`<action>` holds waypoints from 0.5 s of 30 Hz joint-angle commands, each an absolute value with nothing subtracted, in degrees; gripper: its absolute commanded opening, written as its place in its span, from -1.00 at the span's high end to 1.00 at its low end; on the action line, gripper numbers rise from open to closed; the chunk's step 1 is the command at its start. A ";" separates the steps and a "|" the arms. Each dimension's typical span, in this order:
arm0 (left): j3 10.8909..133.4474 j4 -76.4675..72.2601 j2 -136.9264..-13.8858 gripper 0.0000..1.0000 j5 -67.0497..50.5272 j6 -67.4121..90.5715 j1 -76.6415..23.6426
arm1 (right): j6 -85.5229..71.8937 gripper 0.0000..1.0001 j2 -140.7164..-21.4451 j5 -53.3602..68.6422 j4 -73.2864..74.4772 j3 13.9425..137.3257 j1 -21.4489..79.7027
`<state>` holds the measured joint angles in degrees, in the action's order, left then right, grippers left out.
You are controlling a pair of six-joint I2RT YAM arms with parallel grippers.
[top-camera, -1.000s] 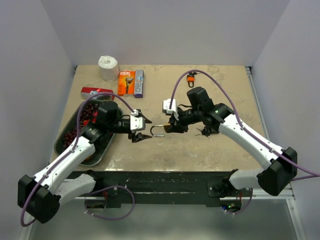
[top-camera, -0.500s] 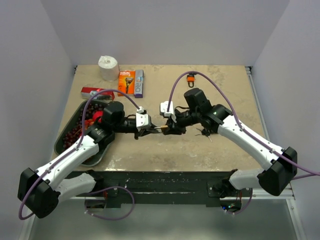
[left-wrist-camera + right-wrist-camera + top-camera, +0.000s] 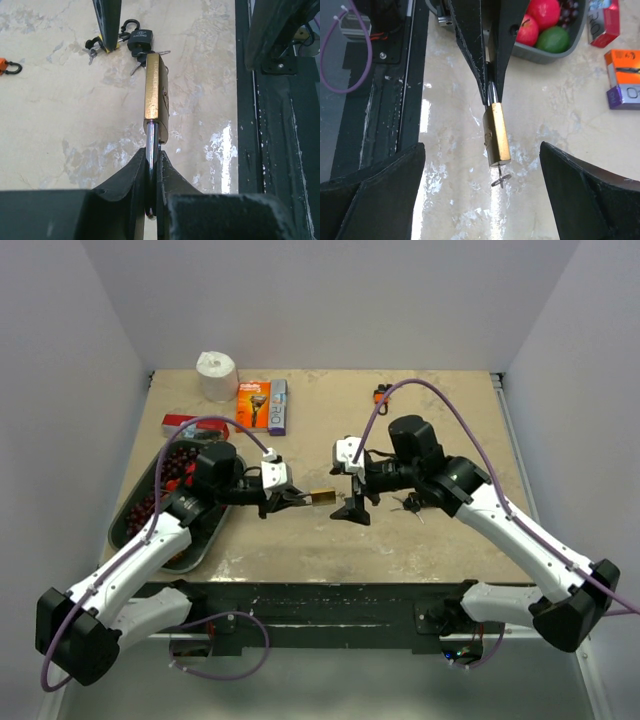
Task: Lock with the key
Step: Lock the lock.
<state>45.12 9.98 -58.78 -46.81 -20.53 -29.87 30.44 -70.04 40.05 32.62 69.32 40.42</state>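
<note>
marbled beige counter point(image 3: 330, 545), pale grey walls point(image 3: 300, 300) around. left claw point(image 3: 152, 167) clenched on shackle of brass padlock point(image 3: 152, 87); right claw point(image 3: 355, 498) released, spread wide.

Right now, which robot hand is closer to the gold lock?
Left. The left gripper is shut on the gold lock, pinching its shackle. The right gripper hangs wide open just past the lock's far end, not touching it.

The padlock point(image 3: 152, 87) has its shackle mostly hidden inside the left gripper point(image 3: 152, 160); the key point(image 3: 499, 180) is too tiny to see well. The fruit tray point(image 3: 545, 55) is cut off; a cable point(image 3: 420, 382) partly covers the far orange lock point(image 3: 381, 393).
</note>
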 commanded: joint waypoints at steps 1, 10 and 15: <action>47.46 5.28 -53.71 1.00 -54.14 -19.26 -29.53 | 26.55 -0.98 -65.92 40.34 25.95 66.81 40.34; 50.36 5.36 -51.68 1.00 -55.90 -17.84 -29.53 | 19.86 -0.98 -60.65 41.22 16.62 61.70 40.34; 51.07 2.21 -52.47 1.00 -56.34 -13.63 -29.53 | 23.55 -0.98 -61.61 45.87 17.58 61.88 40.52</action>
<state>46.94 10.33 -53.19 -52.84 -17.61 -29.63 22.85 -61.95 41.21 20.95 61.78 40.45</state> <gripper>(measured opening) 0.133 0.986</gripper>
